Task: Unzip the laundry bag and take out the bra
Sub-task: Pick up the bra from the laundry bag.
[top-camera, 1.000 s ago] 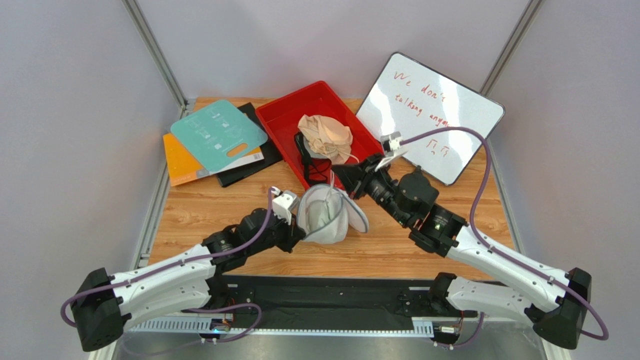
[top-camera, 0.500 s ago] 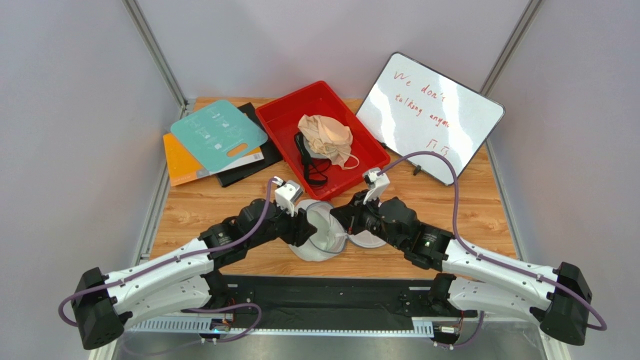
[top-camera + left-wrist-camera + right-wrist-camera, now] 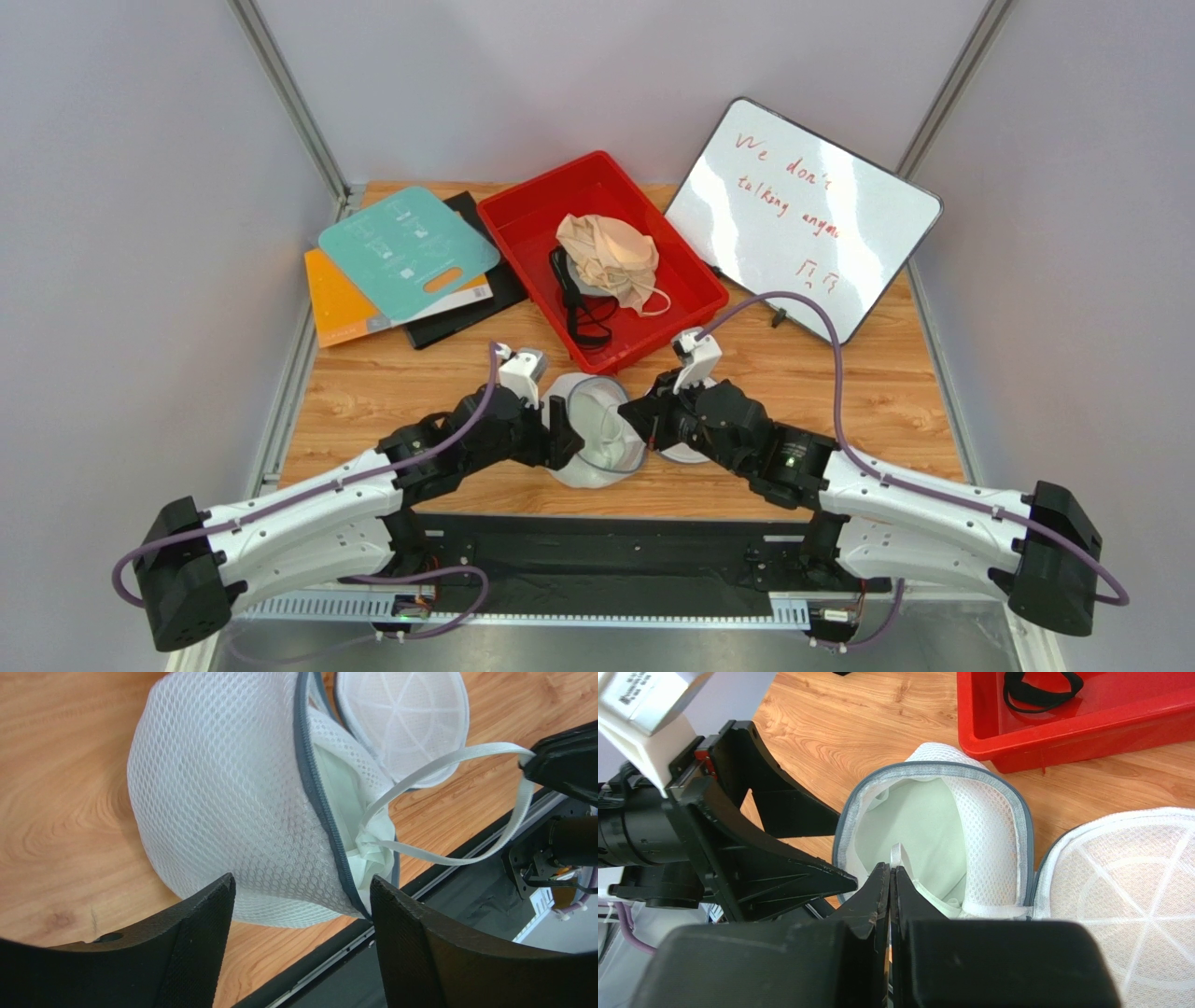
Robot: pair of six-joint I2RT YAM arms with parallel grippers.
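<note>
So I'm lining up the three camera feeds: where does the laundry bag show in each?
Top external: the laundry bag sits just below centre.
Left wrist: the laundry bag fills the upper middle, dome outward.
Right wrist: the laundry bag is at centre, open mouth toward the camera.
Shared landmark: its grey zipper band.

Closed in by plain pale grey walls (image 3: 140, 210), with slanted metal posts (image 3: 292, 98) at both back corners. Floored by a light wood-grain table (image 3: 912, 399), edged along the near side with a black strip (image 3: 617, 539) and a pale slotted rail (image 3: 337, 606). Lit softly and evenly, with only faint shadows on the wood.
</note>
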